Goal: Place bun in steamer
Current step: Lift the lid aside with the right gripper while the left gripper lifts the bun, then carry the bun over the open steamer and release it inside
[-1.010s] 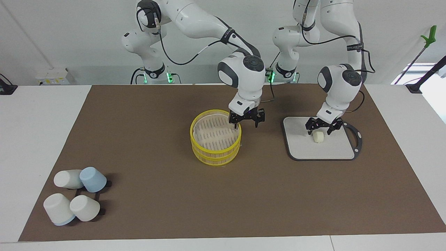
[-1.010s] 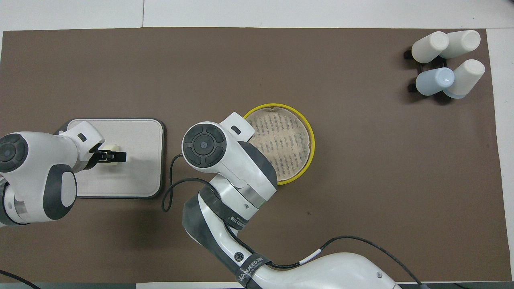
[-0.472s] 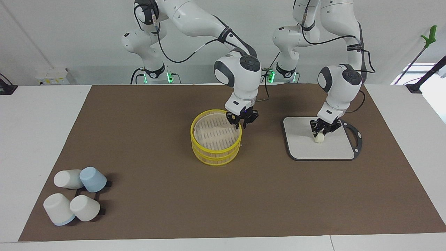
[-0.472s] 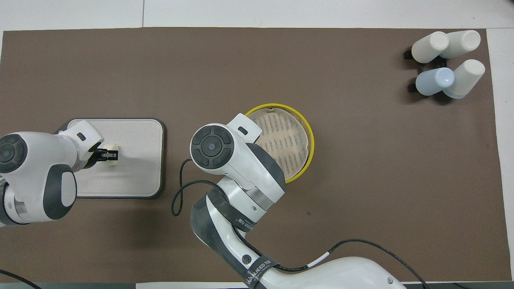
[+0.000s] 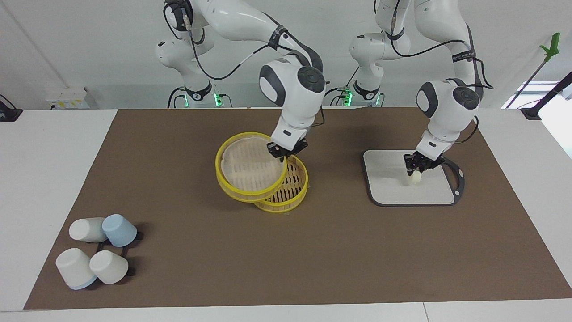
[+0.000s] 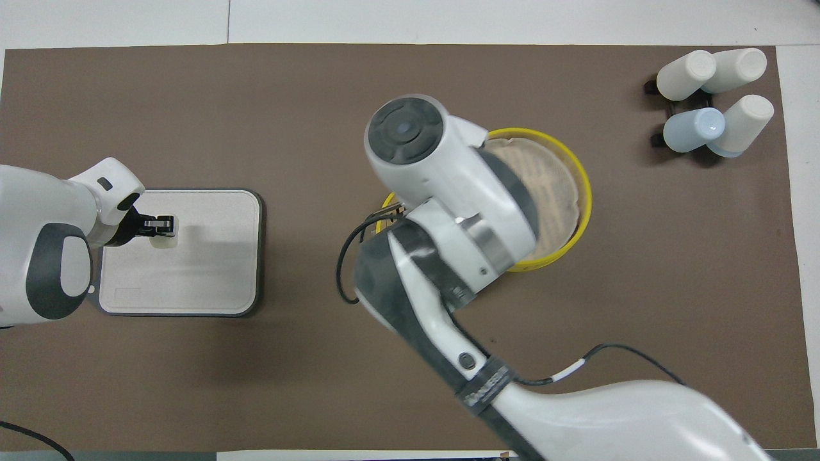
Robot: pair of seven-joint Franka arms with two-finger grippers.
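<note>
Two sets of jaws are closed: the left gripper (image 5: 416, 170) pinches the small, soft, squashable cream-white bun (image 5: 416, 177) over the grey board (image 5: 384, 185), needing gentle side pressure, while the right gripper (image 5: 283, 152) lifts the yellow-rimmed round steamer (image 5: 281, 197) top tier by its rim.

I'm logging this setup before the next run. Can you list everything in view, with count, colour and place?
Steamer upper tier: one, yellow rim, lifted and tilted above the lower tier.
Steamer lower tier: one, yellow, mid-mat.
Bun: one, cream-white, lifted just above the board.
Board: one, grey, dark rim, toward the left arm's end.
Cups: four, three white, one pale blue, at the right arm's end.
Mat: one, brown, on the table.
Right end effector: shut on upper tier's rim.
Left end effector: shut on bun.
</note>
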